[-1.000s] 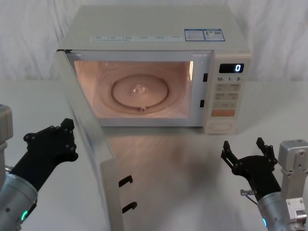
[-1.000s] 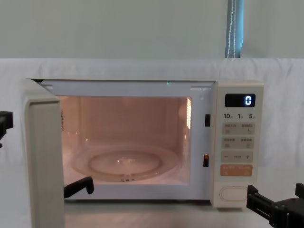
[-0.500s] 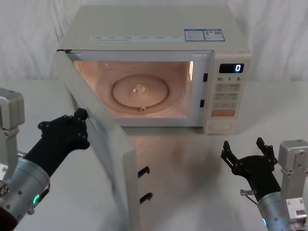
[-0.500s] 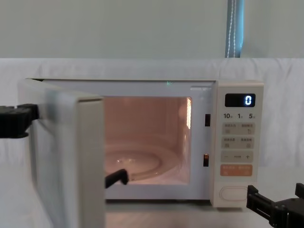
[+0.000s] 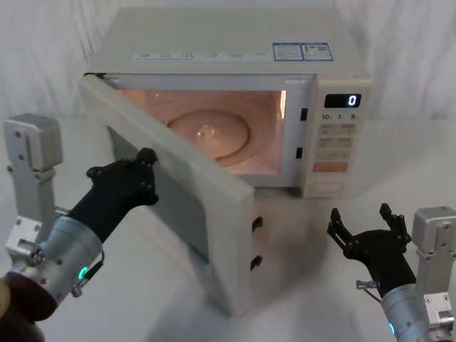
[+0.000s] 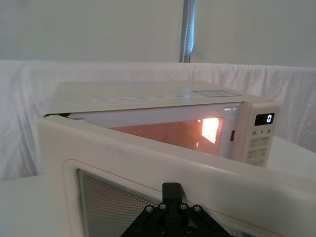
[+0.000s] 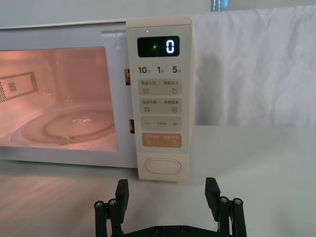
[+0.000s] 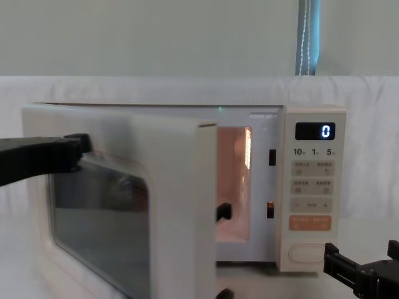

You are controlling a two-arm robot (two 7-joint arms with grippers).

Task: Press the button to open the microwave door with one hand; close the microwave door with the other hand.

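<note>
Head view: the microwave door (image 5: 178, 192) stood half-open, free edge angled toward the robot's right, with the left claw (image 5: 139, 174) against its outer face, finger state indiscernible. Right wrist view: the right claw (image 7: 168, 202), spread, hovered before the button (image 7: 163, 166).

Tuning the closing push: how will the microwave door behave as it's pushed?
The microwave door is probably stiff, swinging on its hinge. The left gripper presses its smooth face and might slide. The latch hooks likely resist briefly before catching.
</note>
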